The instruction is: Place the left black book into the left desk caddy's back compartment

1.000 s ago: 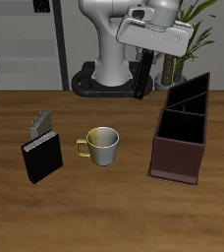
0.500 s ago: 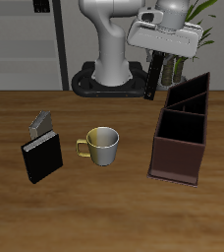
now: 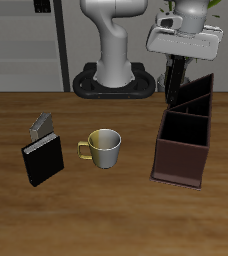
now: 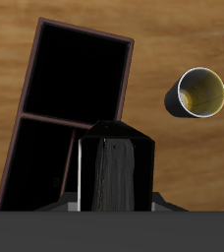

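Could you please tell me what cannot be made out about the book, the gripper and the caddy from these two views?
- Gripper fingers: in the exterior view too small and dark against the left black book; in the wrist view the book covers them.
- The left desk caddy: its back compartment floor is hidden by its walls; the wrist view shows only black slots.
- Book's lower end: merges with the caddy's back rim.

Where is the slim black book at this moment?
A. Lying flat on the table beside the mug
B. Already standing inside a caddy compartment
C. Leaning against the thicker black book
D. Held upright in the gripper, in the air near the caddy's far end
D: the left black book hangs upright from the gripper, off the table by the far end of the left desk caddy; the wrist view shows the caddy below it.
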Available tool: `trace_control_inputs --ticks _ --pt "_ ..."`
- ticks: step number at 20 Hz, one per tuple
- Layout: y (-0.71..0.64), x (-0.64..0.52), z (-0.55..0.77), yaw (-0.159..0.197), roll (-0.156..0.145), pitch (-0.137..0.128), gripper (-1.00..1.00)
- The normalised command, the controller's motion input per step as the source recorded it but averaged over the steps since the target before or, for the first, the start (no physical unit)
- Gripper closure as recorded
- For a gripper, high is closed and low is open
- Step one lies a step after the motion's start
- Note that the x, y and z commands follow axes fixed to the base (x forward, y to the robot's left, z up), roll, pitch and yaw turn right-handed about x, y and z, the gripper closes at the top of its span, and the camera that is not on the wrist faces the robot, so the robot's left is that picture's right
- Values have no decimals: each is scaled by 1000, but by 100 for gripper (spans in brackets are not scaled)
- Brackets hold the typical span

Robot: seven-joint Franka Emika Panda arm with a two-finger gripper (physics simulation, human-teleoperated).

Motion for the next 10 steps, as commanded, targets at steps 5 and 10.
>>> trace_control_inputs --ticks 5,10 --pt "155 33 -43 -5 19 1 100" --pt "152 61 -79 -42 26 33 100"
